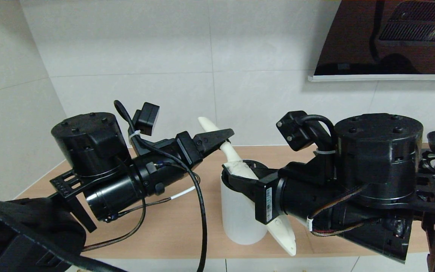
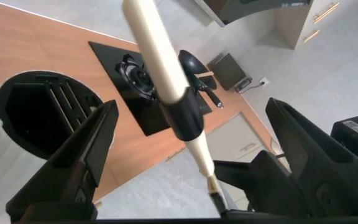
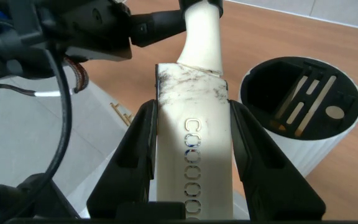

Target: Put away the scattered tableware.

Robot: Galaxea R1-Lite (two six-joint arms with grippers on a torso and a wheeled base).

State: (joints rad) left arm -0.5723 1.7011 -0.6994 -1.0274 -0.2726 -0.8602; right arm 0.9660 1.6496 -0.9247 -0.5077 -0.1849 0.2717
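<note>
We're seeing the right end effector (image 3: 192, 115) pinching the white slotted spatula (image 1: 236, 155) at the top of its blade, one finger pressing on each edge. The left end effector (image 2: 191, 106) is sitting with its fingers (image 2: 79, 162) spread and the handle running between them. We're not seeing either finger clamping it.

The spatula's long axis is running diagonally: the handle is rising from the right end effector toward the left one, and the blade is hanging below the right one. The white holder (image 1: 240, 221) is standing on the table (image 1: 172, 215) just under and beside the right end effector, mouth facing up. The blade is hanging outside the holder's wall, on the side nearer the robot, not in the mouth.

We're judging the right arm as nearer the holder and the left as nearer the handle end. We're reading this as a handover or a re-aim. The coming move is turning on getting one end of that diagonal axis over the mouth, which is lying just past the blade from the right end effector. Risk we're flagging: the blade catching the rim.
</note>
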